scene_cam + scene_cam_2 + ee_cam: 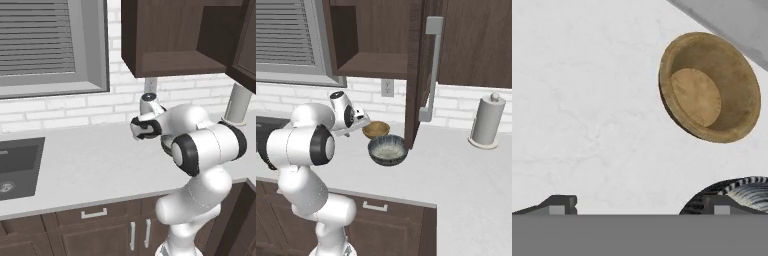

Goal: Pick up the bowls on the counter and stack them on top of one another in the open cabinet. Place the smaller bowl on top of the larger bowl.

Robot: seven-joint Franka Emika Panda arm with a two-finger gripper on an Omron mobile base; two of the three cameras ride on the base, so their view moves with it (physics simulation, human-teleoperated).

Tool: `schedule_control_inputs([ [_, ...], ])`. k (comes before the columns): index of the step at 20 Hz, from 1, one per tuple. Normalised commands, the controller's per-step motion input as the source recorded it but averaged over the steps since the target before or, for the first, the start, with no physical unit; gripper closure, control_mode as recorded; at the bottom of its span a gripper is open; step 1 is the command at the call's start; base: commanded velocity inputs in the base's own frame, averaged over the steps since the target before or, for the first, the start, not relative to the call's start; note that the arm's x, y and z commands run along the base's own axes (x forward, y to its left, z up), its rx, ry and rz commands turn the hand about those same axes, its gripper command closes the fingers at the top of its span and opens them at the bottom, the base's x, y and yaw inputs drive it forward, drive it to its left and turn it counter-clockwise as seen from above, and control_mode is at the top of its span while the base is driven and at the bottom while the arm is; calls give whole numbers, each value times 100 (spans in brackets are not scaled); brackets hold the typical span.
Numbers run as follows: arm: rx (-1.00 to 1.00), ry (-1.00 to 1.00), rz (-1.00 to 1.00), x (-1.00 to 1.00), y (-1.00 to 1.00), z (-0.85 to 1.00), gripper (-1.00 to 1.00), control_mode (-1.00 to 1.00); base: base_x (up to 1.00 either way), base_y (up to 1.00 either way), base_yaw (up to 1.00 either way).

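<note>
Your gripper [637, 205] hangs over the counter [587, 100] with its fingers spread wide apart and nothing between them. The small brown bowl [376, 129] sits on the counter near the brick wall, below the open cabinet [373, 62]. The larger grey bowl [387, 150] rests just in front of it, close but apart, beside the edge of the open cabinet door [415, 75]. From the hand camera you see the grey bowl's rim just behind your right fingertip [722, 205]. A paper towel roll [487, 121] stands well off to the right.
</note>
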Motion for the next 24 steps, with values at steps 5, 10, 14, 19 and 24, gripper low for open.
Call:
schedule_control_inputs([
  [5,0,0,0,25,-7,-7,-100,-100,0,0,0],
  [10,0,0,0,43,-19,-11,-100,-100,0,0,0],
  [14,0,0,0,34,-16,-18,-100,-100,0,0,0],
  [19,0,0,0,16,-3,-33,-100,-100,0,0,0],
  [24,0,0,0,25,0,-30,-100,-100,0,0,0],
])
